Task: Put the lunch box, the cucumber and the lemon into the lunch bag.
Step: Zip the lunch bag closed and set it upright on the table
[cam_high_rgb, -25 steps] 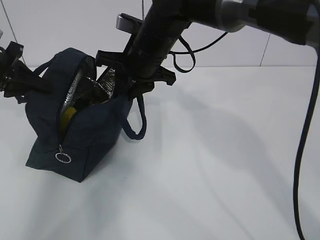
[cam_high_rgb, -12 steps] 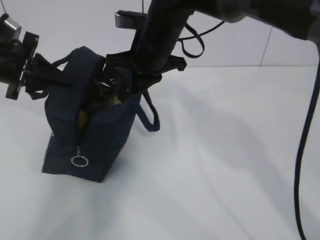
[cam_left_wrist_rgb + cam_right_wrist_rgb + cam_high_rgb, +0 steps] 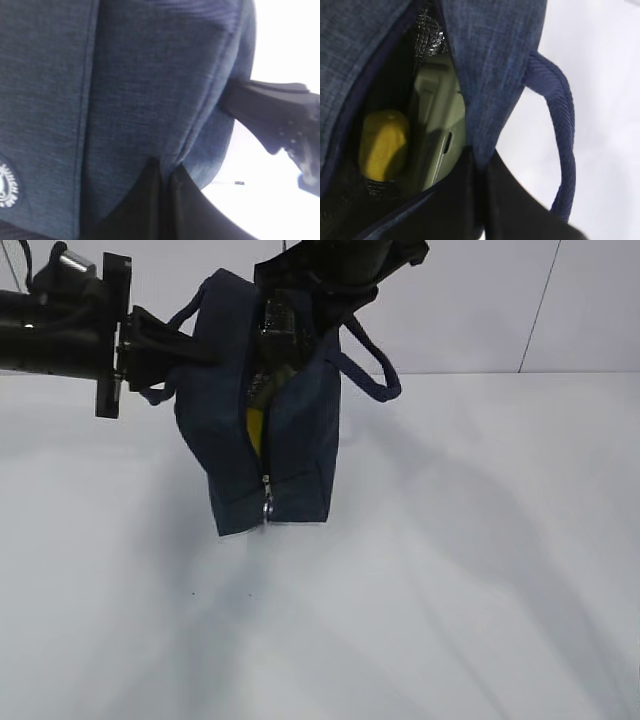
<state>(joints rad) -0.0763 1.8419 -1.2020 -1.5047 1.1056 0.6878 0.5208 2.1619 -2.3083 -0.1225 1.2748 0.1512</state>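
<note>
I have the left claw [image 3: 150,345] clenched on the bag [image 3: 270,440] wall and the right claw [image 3: 305,305] pinching the opposite rim, I judge to hold the mouth apart and the bag clear of the worktop [image 3: 450,570]. Just beyond the right claw's tips, inside, lie the lemon [image 3: 382,145] and box [image 3: 437,135], touching. I can't see the cucumber.
</note>
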